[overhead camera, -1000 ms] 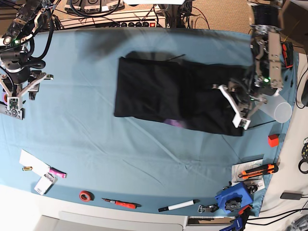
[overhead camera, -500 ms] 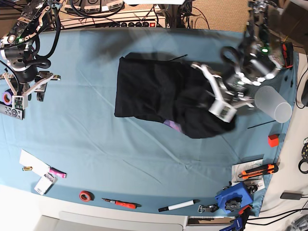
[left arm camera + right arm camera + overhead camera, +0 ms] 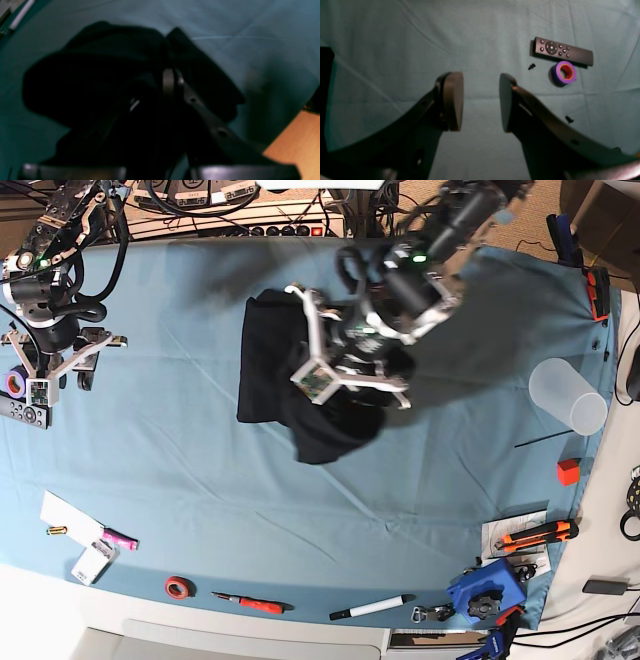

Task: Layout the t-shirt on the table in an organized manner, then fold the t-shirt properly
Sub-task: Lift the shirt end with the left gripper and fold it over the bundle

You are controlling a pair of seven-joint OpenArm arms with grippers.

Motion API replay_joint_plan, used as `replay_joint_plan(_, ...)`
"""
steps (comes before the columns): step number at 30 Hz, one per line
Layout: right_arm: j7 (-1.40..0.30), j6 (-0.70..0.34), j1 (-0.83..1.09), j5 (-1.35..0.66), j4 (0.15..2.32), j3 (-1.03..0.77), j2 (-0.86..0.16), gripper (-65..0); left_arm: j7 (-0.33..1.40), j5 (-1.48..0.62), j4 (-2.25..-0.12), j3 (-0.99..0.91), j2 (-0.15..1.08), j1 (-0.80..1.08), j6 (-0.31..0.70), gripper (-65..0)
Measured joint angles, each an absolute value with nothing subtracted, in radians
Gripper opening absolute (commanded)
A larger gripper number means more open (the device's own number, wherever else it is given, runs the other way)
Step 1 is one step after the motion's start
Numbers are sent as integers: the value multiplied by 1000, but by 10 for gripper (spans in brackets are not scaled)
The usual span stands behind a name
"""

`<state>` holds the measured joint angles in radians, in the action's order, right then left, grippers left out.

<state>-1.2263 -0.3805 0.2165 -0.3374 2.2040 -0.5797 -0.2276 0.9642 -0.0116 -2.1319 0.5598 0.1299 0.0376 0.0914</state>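
Along the near edge of the table [image 3: 200,480], covered in light blue cloth, lie a red tape ring [image 3: 179,587], an orange-handled knife [image 3: 250,604], a white marker [image 3: 371,608] and a blue tool [image 3: 485,592]. Further in, the t-shirt [image 3: 275,360] sits near the middle of the cloth, black and bunched, its right part lifted and draped over its left part. The left gripper [image 3: 345,370] hangs over that heap; in the left wrist view its fingers [image 3: 168,82] are pressed together on a fold of the black fabric, which droops below them above the cloth. At the left side the right gripper [image 3: 480,100] hovers over bare cloth with its jaws parted and nothing between them, a black remote [image 3: 562,51] and a purple tape roll [image 3: 563,73] just beyond it
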Motion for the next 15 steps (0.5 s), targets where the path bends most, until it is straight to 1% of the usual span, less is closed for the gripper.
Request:
replay_joint_plan(6,-1227,-381,216,-337,2204,-580,-228,-412,1011,145,-1918,640,56,-24,89,-650)
replay_joint_plan(10,-1226,-381,216,-338,2204,-580,-228,-412,1015,154,-1882,673,14,-44,86,-650)
replay_joint_plan(11,-1226,-381,216,-338,2204,-580,-228,-412,1000,157,-1882,681,6,-46,86,-616)
replay_joint_plan(13,-1226,-381,216,-337,2204,-580,-228,-412,962,155,-1882,696,-12,-49,86,-474)
replay_joint_plan(14,-1226,-381,216,-338,2204,-580,-228,-412,949,153,-1882,704,-22,-51,89,-423)
replay_joint_plan(15,-1226,-381,216,-338,2204,-580,-228,-412,939,152,-1882,709,-33,-54,89,-395)
